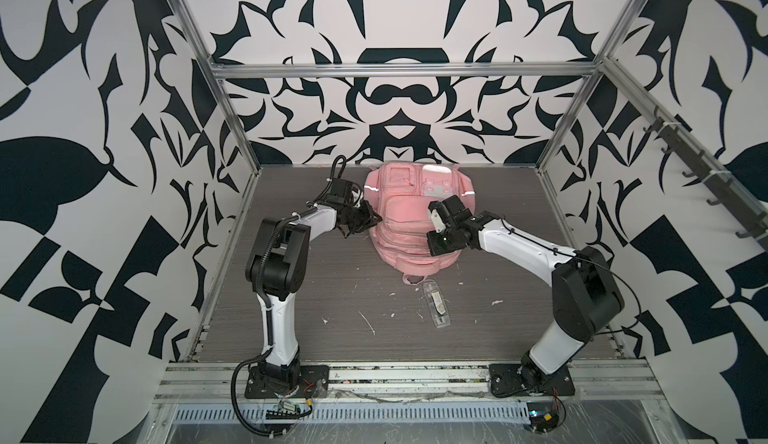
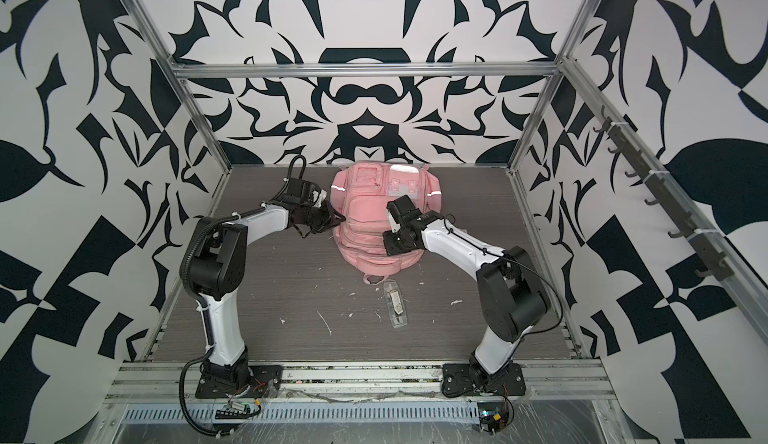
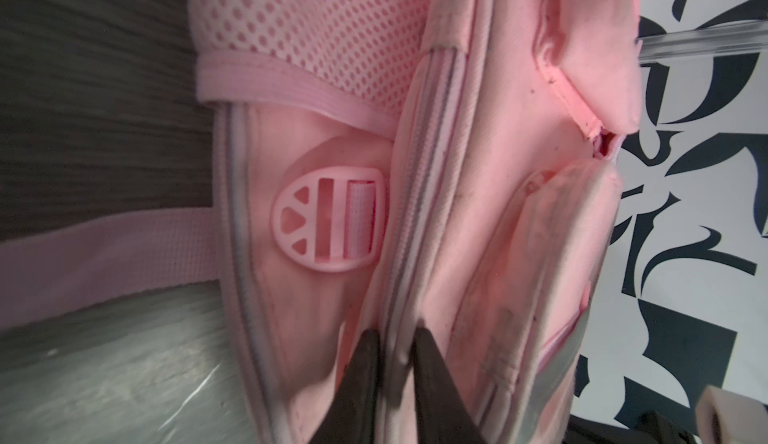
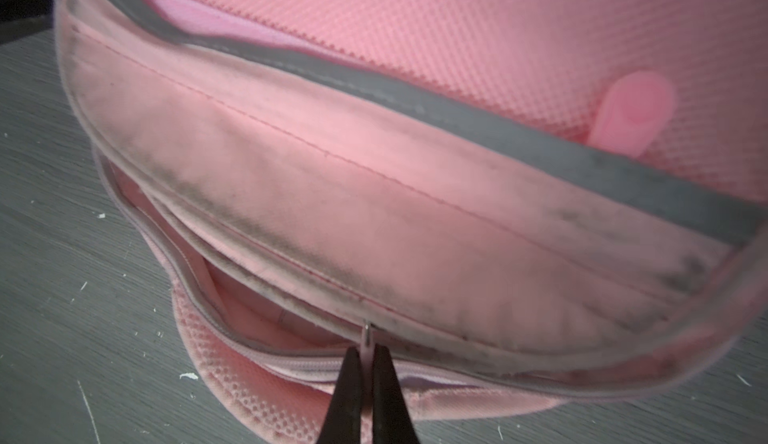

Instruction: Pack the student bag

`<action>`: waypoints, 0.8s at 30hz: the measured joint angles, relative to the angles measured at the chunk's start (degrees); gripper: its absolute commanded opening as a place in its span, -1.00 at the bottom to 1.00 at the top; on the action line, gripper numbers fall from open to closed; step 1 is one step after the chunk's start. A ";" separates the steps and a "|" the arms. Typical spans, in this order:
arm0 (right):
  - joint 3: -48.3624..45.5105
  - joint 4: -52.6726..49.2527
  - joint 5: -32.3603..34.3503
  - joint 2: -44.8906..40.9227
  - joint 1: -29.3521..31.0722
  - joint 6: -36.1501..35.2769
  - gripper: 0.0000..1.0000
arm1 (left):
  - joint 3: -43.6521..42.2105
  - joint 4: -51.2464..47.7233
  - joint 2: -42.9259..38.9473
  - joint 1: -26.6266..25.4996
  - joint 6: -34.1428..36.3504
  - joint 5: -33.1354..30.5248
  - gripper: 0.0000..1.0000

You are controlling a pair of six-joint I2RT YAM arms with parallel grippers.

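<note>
Student bag (image 1: pixel 411 230) (image 2: pixel 365 230) lies front-up at the back-centre of the table (image 1: pixel 316 309), top end toward the front edge, bottom against the back wall. Both arms are on it, one from each side.

Left gripper (image 1: pixel 374 218) (image 2: pixel 337 218) sits at the bag's left side edge, about mid-height. In the left wrist view the gripper (image 3: pixel 397 338) is nearly closed, with only a narrow gap. A ridge of the bag's (image 3: pixel 478 172) side fabric with a zip seam runs up between the two black fingers (image 3: pixel 365 363), which look pinched on that fold. The round pink strap buckle (image 3: pixel 328 223) is just beside the grip point, and the mesh side pocket (image 3: pixel 324 26) is beyond it.

Right arm reaches over the bag's right half with the wrist pointing down at the fabric. In both top views the wrist hides the fingertips. In the right wrist view the right gripper (image 4: pixel 368 352) is fully closed, its tips clamping the small metal zip pull (image 4: pixel 366 335) on the bag's (image 4: pixel 415 163) outer edge. The compartment gapes along the zip on one side of the pull, showing pink lining. A grey reflective strip (image 4: pixel 457 117) runs across the panel above the zip.

A clear case (image 1: pixel 434 304) (image 2: pixel 395 304) lies on the table in front of the bag, near its top handle and apart from both grippers.
</note>
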 measured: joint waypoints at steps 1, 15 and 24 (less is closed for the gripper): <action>0.50 -0.09 0.04 0.50 0.52 0.02 -1.00 | 0.00 0.13 0.00 -0.02 -0.07 0.09 -0.93; 22.14 -3.54 0.02 16.31 9.33 0.15 -1.00 | -1.66 1.70 -1.40 -0.02 -0.68 -0.59 -1.00; 30.10 -6.62 -3.96 21.81 11.15 0.26 -1.00 | -13.66 6.93 -10.25 3.54 -2.56 -3.78 -1.00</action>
